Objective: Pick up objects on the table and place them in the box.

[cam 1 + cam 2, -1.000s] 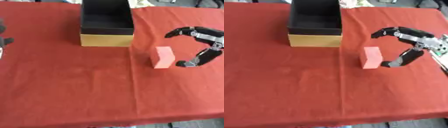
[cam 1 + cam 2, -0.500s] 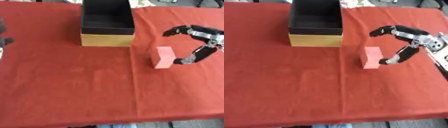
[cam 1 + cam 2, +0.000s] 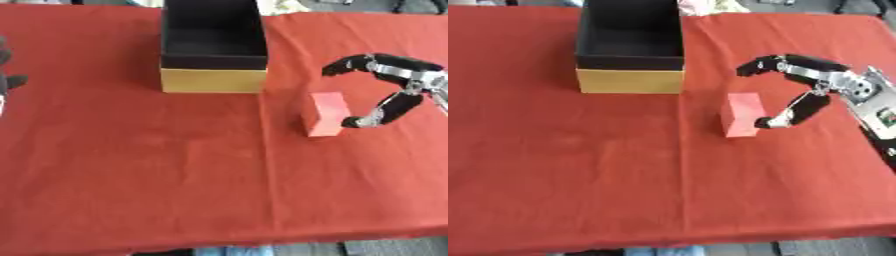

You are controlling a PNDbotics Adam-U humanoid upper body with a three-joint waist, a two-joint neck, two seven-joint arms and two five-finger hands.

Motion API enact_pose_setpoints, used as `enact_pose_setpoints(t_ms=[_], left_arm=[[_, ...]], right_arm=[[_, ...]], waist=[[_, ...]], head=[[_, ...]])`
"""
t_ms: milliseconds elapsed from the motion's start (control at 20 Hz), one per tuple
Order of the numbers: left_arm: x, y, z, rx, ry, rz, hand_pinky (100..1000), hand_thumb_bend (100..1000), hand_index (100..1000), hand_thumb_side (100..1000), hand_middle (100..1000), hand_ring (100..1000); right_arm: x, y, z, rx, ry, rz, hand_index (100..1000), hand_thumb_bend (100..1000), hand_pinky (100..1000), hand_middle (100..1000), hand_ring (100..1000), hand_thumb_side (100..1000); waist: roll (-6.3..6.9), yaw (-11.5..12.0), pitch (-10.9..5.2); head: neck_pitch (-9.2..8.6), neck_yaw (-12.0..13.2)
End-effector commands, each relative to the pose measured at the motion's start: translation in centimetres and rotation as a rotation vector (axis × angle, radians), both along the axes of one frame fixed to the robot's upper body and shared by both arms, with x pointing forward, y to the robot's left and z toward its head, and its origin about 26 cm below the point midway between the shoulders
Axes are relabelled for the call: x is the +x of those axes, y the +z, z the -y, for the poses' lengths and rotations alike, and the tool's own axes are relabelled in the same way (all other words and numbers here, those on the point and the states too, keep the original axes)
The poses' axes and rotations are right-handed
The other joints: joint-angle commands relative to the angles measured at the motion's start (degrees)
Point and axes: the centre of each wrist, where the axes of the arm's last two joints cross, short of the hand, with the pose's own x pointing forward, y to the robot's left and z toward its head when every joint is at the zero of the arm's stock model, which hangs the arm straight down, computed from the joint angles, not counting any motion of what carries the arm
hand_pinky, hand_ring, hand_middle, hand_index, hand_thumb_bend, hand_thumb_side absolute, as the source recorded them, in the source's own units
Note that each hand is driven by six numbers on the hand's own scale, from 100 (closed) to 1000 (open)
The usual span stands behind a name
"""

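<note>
A red cloth [image 3: 175, 175] is being shown spread over the whole table, with a faint crease running down it below the box. Toward the far side, left of centre, an open box [image 3: 213, 47] is being seen standing upright, its inside black and its near wall gold-coloured; nothing can be made out inside it. To the right of the box and nearer the camera, a red rectangular block [image 3: 742, 114] is being shown standing on the cloth, well apart from the box and outside it. The right hand [image 3: 815, 82] is being held just to the right of the block, reaching in from the right edge of the view. Its fingers [image 3: 761, 65] are being arched over the far side of the block while the thumb [image 3: 794, 112] is being bent down toward the block's right face, so that the hand is being kept spread wide and curved like a claw. The thumb tip is being seen very near the block's right side, and whether it is touching cannot be told from either view; the fingers are clearly apart from the block and nothing is being clasped. The left hand [image 3: 7, 80] is being shown only as a dark shape at the left edge of the left eye view, away from the block and the box, and whether its fingers are spread or curled cannot be told.
</note>
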Motion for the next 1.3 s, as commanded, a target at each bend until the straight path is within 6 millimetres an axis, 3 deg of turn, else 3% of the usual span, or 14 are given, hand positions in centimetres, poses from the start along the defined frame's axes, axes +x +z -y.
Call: enact_pose_setpoints(t_ms=[50,1300], left_arm=[[0.0,0.8,0.0,0.013,-0.008,0.025,880,100,937,350,941,999],[0.0,0.7,0.0,0.012,-0.010,0.023,880,100,937,353,939,995]], right_arm=[[0.2,1.0,0.6,-0.031,-0.011,0.018,960,488,936,868,913,189],[0.9,-0.9,0.8,-0.106,-0.029,0.004,943,473,941,851,902,164]], waist=[[0.10,-0.01,-0.68],[0.07,0.05,-0.75]], head=[[0.34,-0.16],[0.34,-0.18]])
